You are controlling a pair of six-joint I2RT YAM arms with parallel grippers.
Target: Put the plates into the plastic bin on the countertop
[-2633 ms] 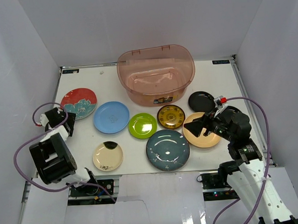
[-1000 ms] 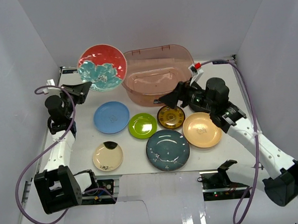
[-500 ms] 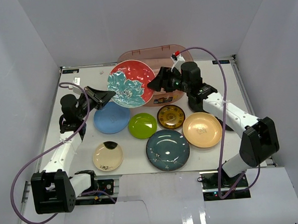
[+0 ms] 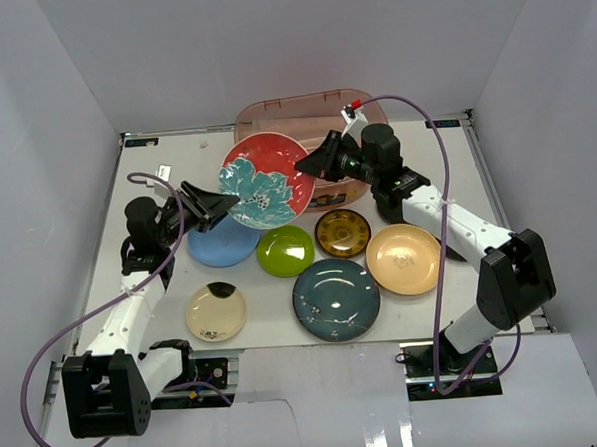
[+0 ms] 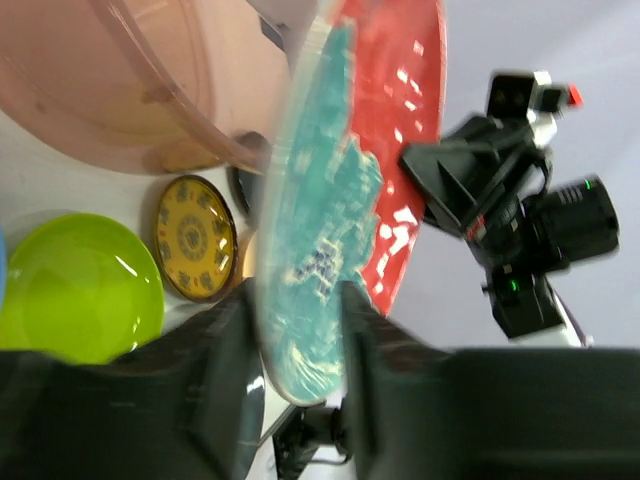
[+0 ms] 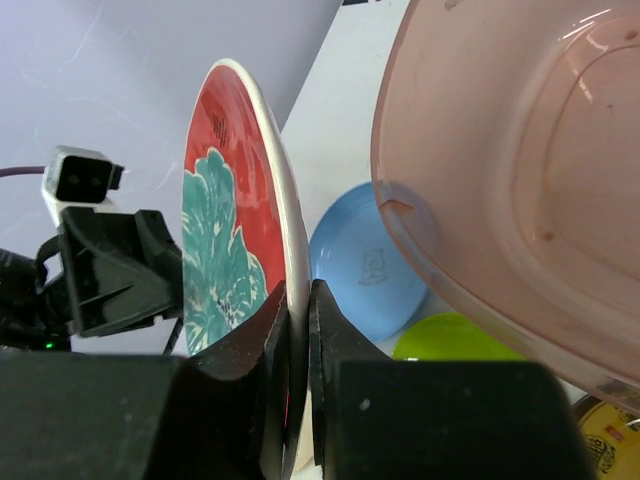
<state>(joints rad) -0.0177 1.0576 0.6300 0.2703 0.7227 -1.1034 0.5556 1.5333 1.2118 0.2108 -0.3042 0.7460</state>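
Note:
The red patterned plate hangs on edge in the air in front of the plastic bin, between both arms. My right gripper is shut on its upper right rim; in the right wrist view the fingers pinch the white rim of the plate. My left gripper stands open at the plate's left rim. In the left wrist view the plate still sits between the spread fingers. Both wrist views show the bin.
On the white countertop lie a light blue plate, a lime green one, an amber-gold one, a peach one, a large dark teal one and a cream one. White walls enclose the table.
The left arm lifted the red plate from the far left toward the bin. The right gripper reached in and shut on its rim, and the left jaws have spread apart.

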